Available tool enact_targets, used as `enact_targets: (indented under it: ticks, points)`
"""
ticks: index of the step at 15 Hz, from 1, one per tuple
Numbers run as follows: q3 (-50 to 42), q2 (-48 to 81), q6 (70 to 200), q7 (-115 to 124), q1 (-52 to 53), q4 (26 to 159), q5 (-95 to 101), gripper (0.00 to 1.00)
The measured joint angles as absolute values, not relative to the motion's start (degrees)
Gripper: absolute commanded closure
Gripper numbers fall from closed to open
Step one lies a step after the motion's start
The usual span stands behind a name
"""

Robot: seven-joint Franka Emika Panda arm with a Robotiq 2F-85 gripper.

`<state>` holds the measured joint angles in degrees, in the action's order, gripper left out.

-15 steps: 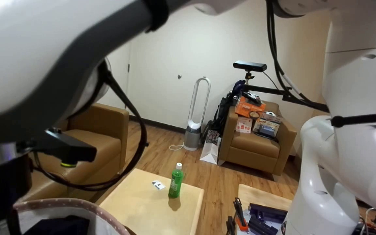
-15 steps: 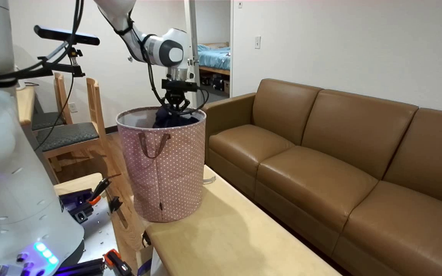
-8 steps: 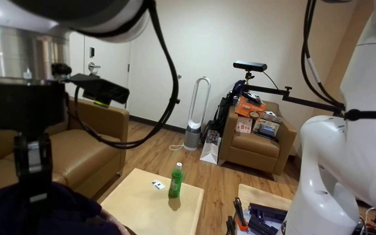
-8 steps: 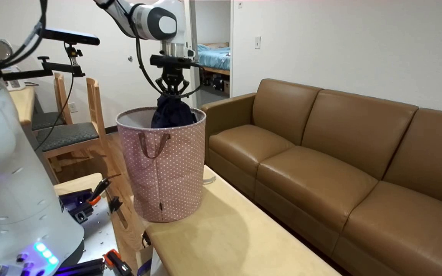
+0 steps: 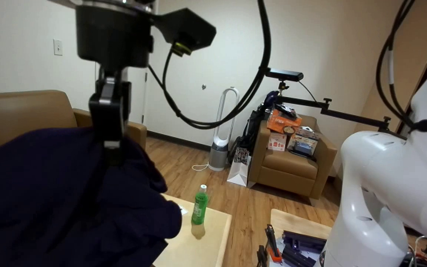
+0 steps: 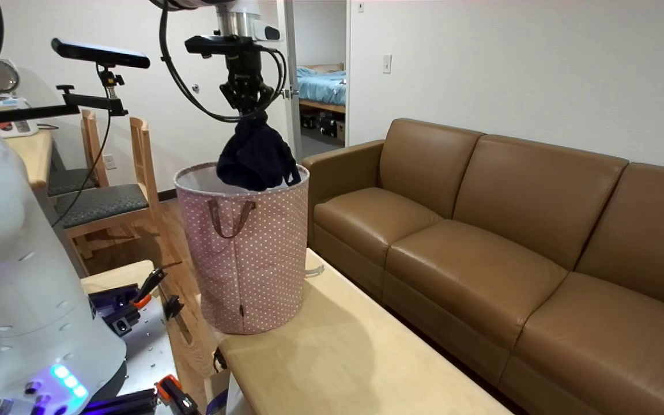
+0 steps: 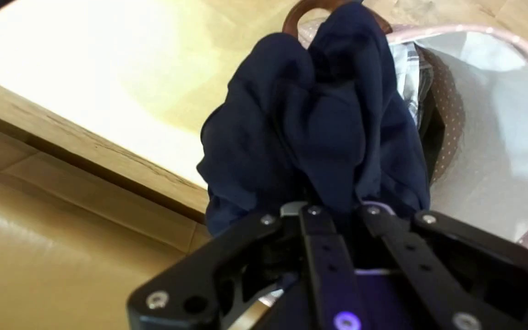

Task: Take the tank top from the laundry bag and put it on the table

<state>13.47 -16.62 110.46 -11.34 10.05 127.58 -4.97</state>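
Note:
The dark navy tank top (image 6: 256, 155) hangs bunched from my gripper (image 6: 251, 112), at the mouth of the laundry bag (image 6: 251, 259). My fingers are closed on its upper part, which also shows in the wrist view (image 7: 319, 123). Its lower end is level with the bag's rim; I cannot tell whether it hangs clear of the bag. In an exterior view the tank top (image 5: 69, 196) looms large under the gripper (image 5: 111, 148) and hides the bag. The pink dotted bag stands upright on one end of the light wood table (image 6: 361, 357).
A green bottle (image 5: 199, 205) and a partly hidden white card (image 5: 183, 210) are on the table. A brown sofa (image 6: 470, 259) runs alongside. Tools (image 5: 298, 246) lie by the robot's base. Pale checked cloth (image 7: 411, 82) is inside the bag. A camera on an arm (image 6: 100, 55) sticks out.
My gripper has risen from the bag's mouth, shut on the tank top, and shifted slightly toward the robot's base. The tank top has been drawn upward out of the bag's mouth.

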Motion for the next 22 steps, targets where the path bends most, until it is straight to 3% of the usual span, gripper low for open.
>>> enact_targets:
  ticks: [12, 22]
  points:
    - [3.6, -24.2, 103.7, 3.2, 6.0, 136.1, -6.5, 0.94]
    - [-0.9, -18.4, 112.8, 7.6, 0.7, 138.7, -9.9, 0.94]
